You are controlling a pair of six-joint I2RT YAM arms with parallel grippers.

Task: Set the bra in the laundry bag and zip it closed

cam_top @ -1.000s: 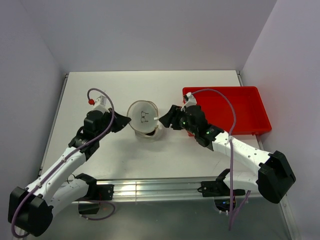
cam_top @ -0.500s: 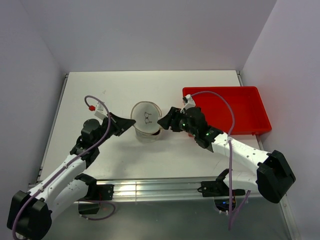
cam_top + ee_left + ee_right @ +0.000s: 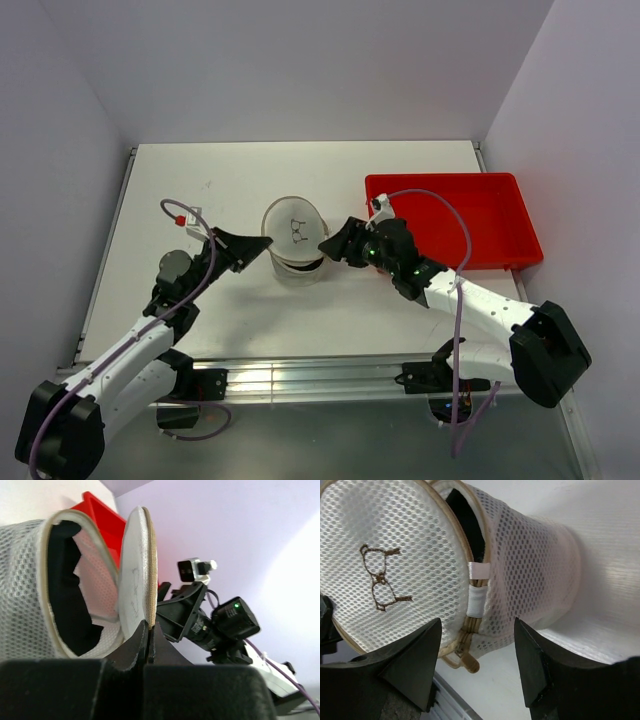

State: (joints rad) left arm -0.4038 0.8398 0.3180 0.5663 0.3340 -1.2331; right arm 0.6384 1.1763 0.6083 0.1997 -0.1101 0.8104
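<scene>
Laundry bag [image 3: 296,262] mid-surface [image 3: 200,180], white mesh cylinder, tipped toward the left arm. Round lid [image 3: 380,540] ajar, zip part undone, gap along the lid's bottom edge. Black fabric [image 3: 70,595] inside bag, seen thru gap; shape unclear. Small stitched mark [image 3: 380,577] on lid. L gripper [image 3: 262,243]: jaws closed, pinching lid rim on bag's left side. R gripper [image 3: 477,625]: jaws open, one either side of zip pull [image 3: 465,662] at bag's right side, touching nothing. Red bin [image 3: 480,215] to the right, near bag, apart.
</scene>
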